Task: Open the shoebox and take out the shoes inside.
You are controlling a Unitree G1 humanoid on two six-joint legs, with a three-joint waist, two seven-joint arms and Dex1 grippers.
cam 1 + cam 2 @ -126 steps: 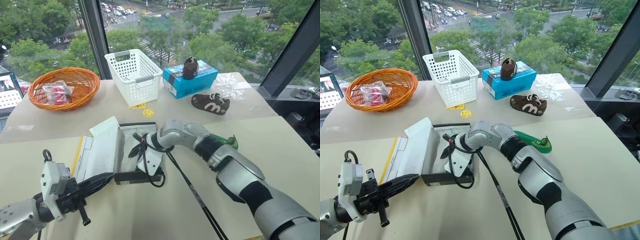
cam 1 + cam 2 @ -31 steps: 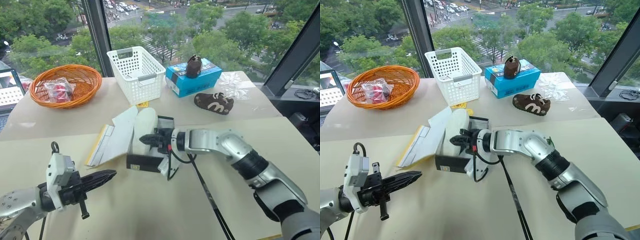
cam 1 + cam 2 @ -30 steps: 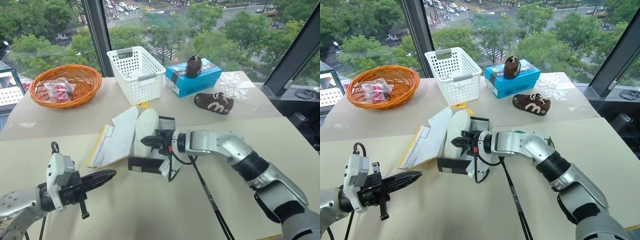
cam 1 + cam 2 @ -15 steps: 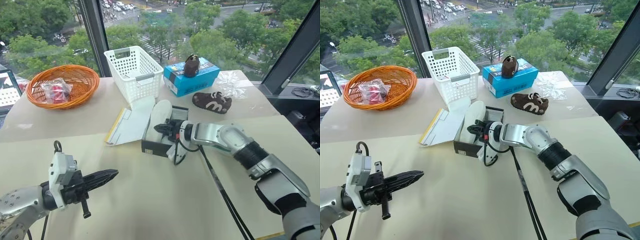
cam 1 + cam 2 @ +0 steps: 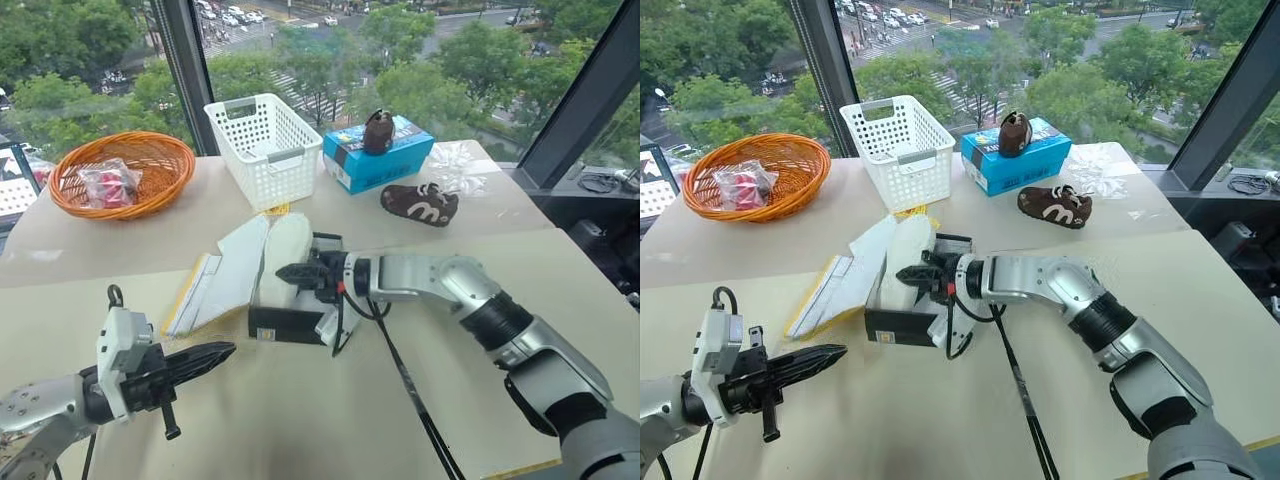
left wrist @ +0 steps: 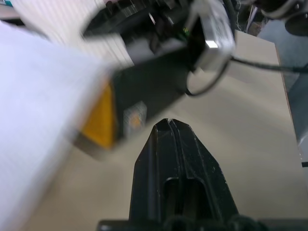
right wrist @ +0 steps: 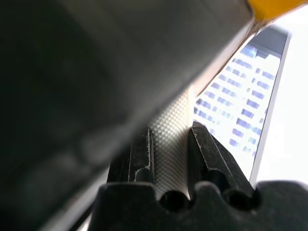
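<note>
Surface: a pale beige table set against tall windows, with treetops and a street far below outside; a dark window frame crosses the far right corner. Far left corner: an orange wicker basket holding a red item in clear wrap. Far edge, middle: a white perforated basket, and beside it a blue box with one brown shoe on top; a second brown shoe lies on the table in front of it, near crumpled clear plastic. Middle of the table: the shoebox, its black-sided base toward my near edge, its lid thrown open to my left with the white inside up and a yellow edge showing. My right gripper reaches in over the box from the right, its fingers pinching a white shoe with a textured sole; in the right wrist view that sole runs up between the two black pads. My left gripper hangs above the near left corner, fingers pressed together, holding nothing. Hard to make out: the white rounded bulk standing up in the box is that shoe, its sole showing; the left wrist view gives the box's black side and yellow corner blurred.
</note>
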